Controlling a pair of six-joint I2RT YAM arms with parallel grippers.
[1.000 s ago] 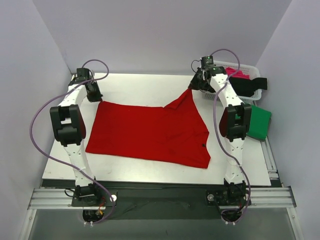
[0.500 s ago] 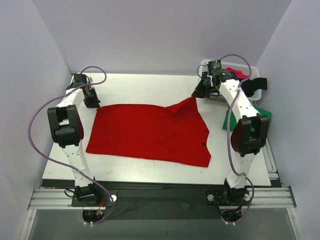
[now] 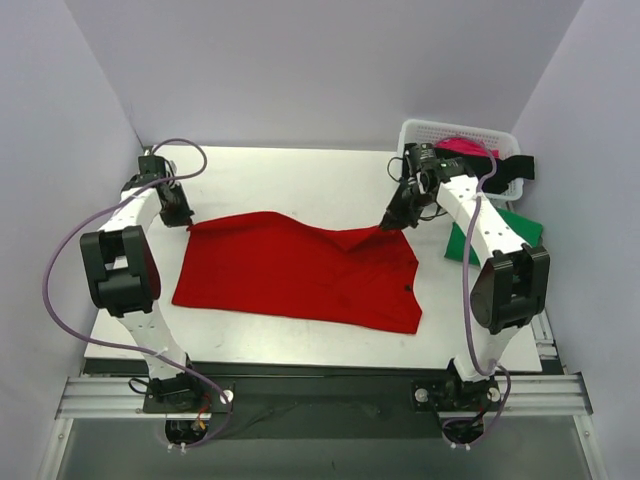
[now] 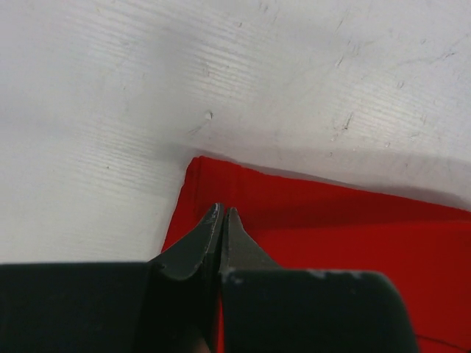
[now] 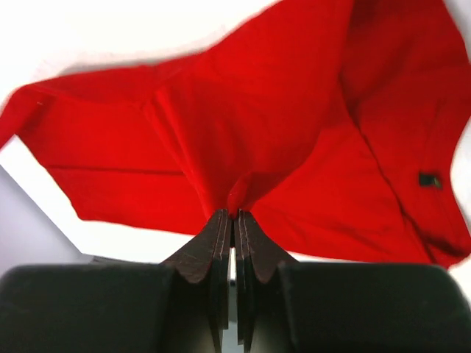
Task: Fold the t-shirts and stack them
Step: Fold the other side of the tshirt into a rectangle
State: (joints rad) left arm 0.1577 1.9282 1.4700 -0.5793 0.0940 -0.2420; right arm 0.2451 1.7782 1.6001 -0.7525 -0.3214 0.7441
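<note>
The large red t-shirt (image 3: 300,272) lies spread on the white table (image 3: 300,180). My left gripper (image 3: 187,221) is shut on its far left corner, low at the table; in the left wrist view (image 4: 222,212) the closed tips sit on the red cloth (image 4: 331,235). My right gripper (image 3: 388,224) is shut on a pinched fold at the shirt's far right edge; in the right wrist view (image 5: 235,213) the red shirt (image 5: 280,110) bunches up from between the tips. A green shirt (image 3: 525,230) lies at the right. A black shirt (image 3: 505,172) and a pink shirt (image 3: 465,147) are at the basket.
The white lattice basket (image 3: 420,130) stands at the back right corner, with the black shirt draped over its front rim. The green shirt lies partly under my right arm near the table's right edge. Grey walls close in the back and both sides.
Both grippers have moved toward the near side, drawing the shirt's far edge with them. The right gripper has lifted the raised right corner a little higher above the table.
</note>
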